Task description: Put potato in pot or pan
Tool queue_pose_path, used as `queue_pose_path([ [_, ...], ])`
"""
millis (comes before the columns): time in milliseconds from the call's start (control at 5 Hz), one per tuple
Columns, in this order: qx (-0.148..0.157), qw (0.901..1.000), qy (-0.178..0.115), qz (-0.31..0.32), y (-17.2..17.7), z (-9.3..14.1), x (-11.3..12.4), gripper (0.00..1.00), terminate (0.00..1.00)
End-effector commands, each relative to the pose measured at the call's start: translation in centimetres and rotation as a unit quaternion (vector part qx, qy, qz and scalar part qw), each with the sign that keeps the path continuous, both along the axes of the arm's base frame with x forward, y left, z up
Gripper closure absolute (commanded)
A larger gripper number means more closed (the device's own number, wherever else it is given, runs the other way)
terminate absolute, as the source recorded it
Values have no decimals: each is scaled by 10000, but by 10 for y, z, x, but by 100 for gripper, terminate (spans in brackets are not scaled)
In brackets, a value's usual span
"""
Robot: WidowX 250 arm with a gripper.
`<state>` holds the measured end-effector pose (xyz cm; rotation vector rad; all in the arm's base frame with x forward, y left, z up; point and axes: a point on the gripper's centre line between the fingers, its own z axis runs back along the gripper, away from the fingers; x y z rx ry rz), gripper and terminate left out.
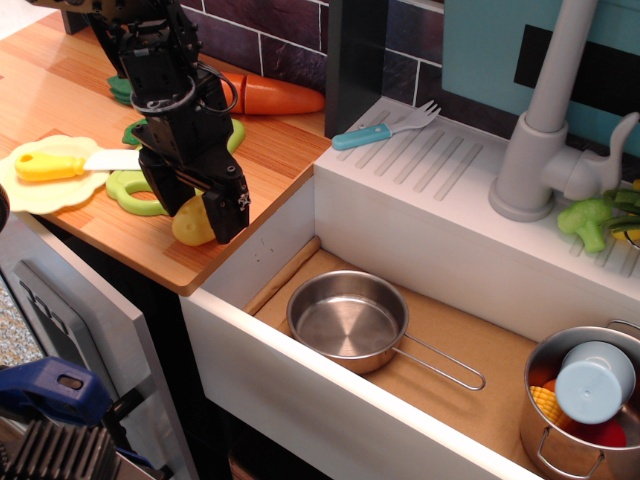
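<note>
The yellow-tan potato lies near the front right corner of the wooden counter. My black gripper has come down over it. The fingers stand on either side of the potato, open and straddling it, and hide its top. The right finger is close to the counter's edge. The shallow steel pan with a wire loop handle sits empty in the sink basin, below and to the right of the potato.
A toy knife lies on a yellow plate at left, by a green cutting board. A carrot lies behind the gripper. A fork, faucet and broccoli sit on the sink top. A deeper pot holds toys at the right.
</note>
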<state>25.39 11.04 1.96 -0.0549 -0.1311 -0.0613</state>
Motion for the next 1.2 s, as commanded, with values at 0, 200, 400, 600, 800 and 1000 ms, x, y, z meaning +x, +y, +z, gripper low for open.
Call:
queue_pose_path([
  [0,70,9999,-71,-46,2,2,9,0,0],
  [200,145,9998,41,101,-9,10,5,100,0],
  [400,163,9996,9,215,-26,19,7,100,0],
  [600,200,9994,-70,289,-59,22,17,100,0],
  [800,117,9991,-174,372,-80,19,26,100,0],
  [1000,-67,9986,-314,426,-98,6,33,100,0],
])
